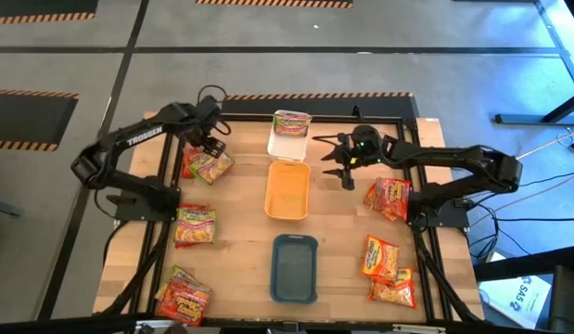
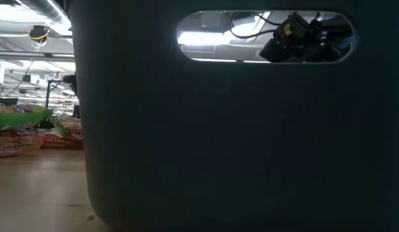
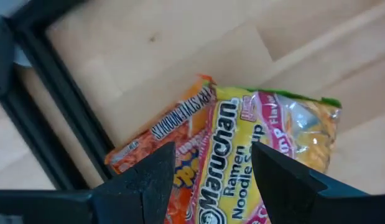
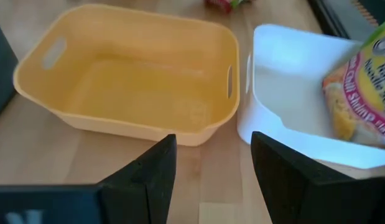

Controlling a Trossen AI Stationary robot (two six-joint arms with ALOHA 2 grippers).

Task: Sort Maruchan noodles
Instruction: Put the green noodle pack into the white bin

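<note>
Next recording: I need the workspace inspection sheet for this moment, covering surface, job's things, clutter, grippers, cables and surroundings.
Surface: wooden table inside a black frame.
Job's things: noodle packets lie in loose groups at both sides; one packet rests in the white tray; orange tray and teal tray are empty.
Clutter: nothing seen.
Grippers: left gripper is open above a green-pink packet overlapping an orange packet; right gripper is open and empty beside the orange and white trays.
Cables: black leads run on the floor to the right.
Surroundings: grey floor with striped tape.
</note>
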